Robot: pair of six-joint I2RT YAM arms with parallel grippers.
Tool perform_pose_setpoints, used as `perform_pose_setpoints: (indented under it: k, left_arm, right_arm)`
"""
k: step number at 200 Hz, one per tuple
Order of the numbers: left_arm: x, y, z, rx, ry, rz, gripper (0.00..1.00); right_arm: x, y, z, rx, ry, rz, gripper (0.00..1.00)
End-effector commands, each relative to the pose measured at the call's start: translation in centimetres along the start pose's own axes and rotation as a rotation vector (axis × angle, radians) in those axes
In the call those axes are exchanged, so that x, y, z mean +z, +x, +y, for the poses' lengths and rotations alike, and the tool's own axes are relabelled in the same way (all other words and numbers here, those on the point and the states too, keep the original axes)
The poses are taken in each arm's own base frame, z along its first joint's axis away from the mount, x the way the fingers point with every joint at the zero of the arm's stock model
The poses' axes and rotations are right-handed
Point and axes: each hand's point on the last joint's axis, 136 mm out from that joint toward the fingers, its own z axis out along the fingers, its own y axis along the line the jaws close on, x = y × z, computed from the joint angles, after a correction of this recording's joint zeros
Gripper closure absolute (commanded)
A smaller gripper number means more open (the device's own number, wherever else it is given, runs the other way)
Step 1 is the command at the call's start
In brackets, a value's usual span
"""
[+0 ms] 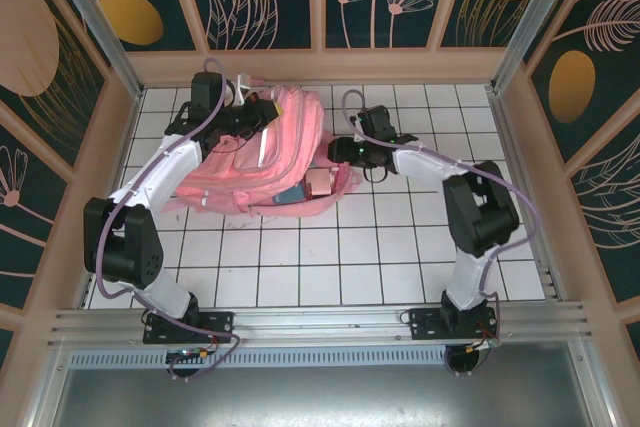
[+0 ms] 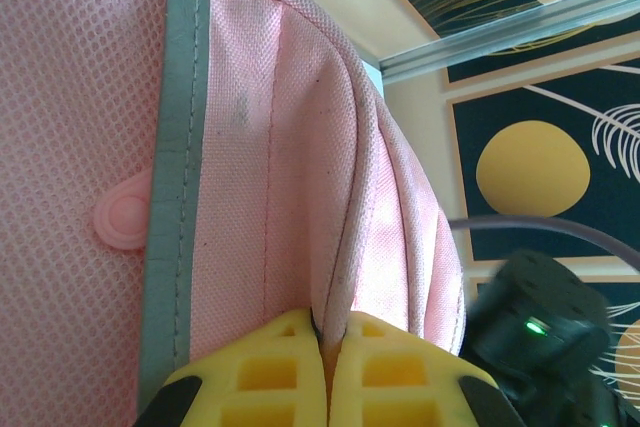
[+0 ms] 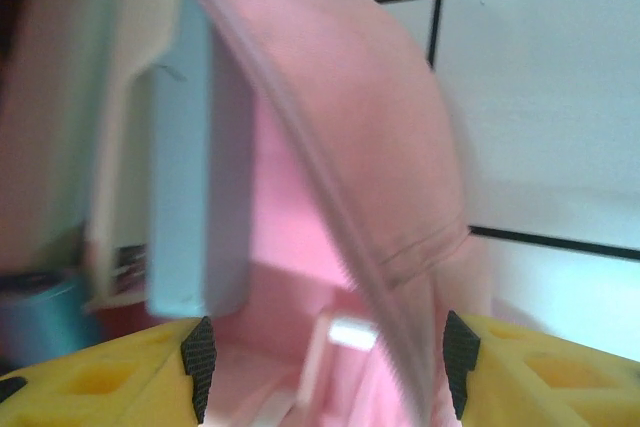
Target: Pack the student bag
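Note:
The student bag (image 1: 265, 162) lies on the tiled table left of centre, pink, with its mouth facing right. My left gripper (image 1: 262, 112) is at the bag's far top edge. In the left wrist view its yellow fingers (image 2: 250, 377) are shut on a fold of the pink fabric (image 2: 335, 287) next to a grey strip (image 2: 175, 197). My right gripper (image 1: 347, 153) is at the bag's mouth. In the right wrist view it (image 3: 329, 367) stands open, and the bag's zip edge (image 3: 340, 247) runs between its pads without being pinched. A pale blue and white flat item (image 3: 190, 177) stands inside.
A blue item (image 1: 291, 193) and a pinkish box (image 1: 320, 184) show in the bag's mouth. Wooden walls (image 1: 520, 127) enclose the white tiled table (image 1: 400, 247). The right arm's dark wrist (image 2: 540, 337) shows close beside the bag in the left wrist view.

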Motion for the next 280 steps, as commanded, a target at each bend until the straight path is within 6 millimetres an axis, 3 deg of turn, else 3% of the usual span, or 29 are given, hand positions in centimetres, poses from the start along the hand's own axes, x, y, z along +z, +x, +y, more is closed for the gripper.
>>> perform_pose_setpoints:
  k: [1, 23, 41, 57, 70, 74, 89, 143, 165, 187, 212, 237, 264, 280]
  left_arm:
    - [-0.5, -0.1, -3.2, 0.073, 0.092, -0.009, 1.00]
    - [0.3, 0.2, -3.2, 0.070, 0.086, 0.006, 1.00]
    - [1.2, 0.5, -3.5, 0.074, 0.089, 0.023, 1.00]
    - [2.3, 0.9, -3.8, 0.081, 0.095, 0.045, 1.00]
    - [3.2, 1.3, -4.9, 0.098, 0.112, 0.063, 1.00]
    - [4.3, 1.6, -4.2, 0.088, 0.102, 0.082, 1.00]
    - [6.1, 2.2, -5.0, 0.098, 0.116, 0.114, 1.00]
    - [13.1, 6.1, -8.4, 0.117, 0.189, 0.251, 1.00]
    - [15.6, 7.3, -8.9, 0.116, 0.199, 0.289, 1.00]
    - [16.7, 7.2, -9.1, 0.113, 0.202, 0.300, 0.78]
    - [15.8, 6.4, -9.4, 0.154, 0.170, 0.274, 0.60]
    - [13.2, 5.4, -8.2, 0.161, 0.107, 0.220, 0.54]
    - [9.3, 4.9, -5.3, 0.131, 0.008, 0.130, 0.52]
    - [7.2, 5.5, -2.7, 0.089, -0.069, 0.087, 0.52]
  right_arm:
    - [1.8, 0.3, -2.9, -0.019, 0.126, 0.044, 0.37]
    - [2.1, -0.4, -5.0, -0.007, 0.219, 0.015, 0.51]
    - [1.5, -0.6, -6.7, 0.016, 0.272, -0.012, 0.77]
    - [0.6, -0.3, -8.1, 0.050, 0.296, -0.022, 0.90]
    - [-0.3, 0.4, -9.4, 0.083, 0.314, -0.024, 0.94]
    - [-0.5, 0.6, -9.8, 0.094, 0.320, -0.023, 0.96]
    - [-1.8, 1.7, -11.5, 0.135, 0.353, -0.021, 1.00]
    - [-7.9, 5.0, -17.3, 0.284, 0.485, -0.064, 1.00]
    - [-9.5, 5.6, -18.4, 0.326, 0.465, -0.075, 1.00]
    - [-10.3, 5.7, -19.5, 0.345, 0.492, -0.080, 0.89]
    - [-10.9, 4.7, -19.9, 0.354, 0.496, -0.104, 0.82]
    - [-11.0, 3.4, -20.1, 0.345, 0.505, -0.114, 0.75]
    - [-11.5, 1.9, -20.6, 0.359, 0.551, -0.138, 0.40]
    - [-12.1, 0.9, -20.3, 0.365, 0.553, -0.169, 0.32]
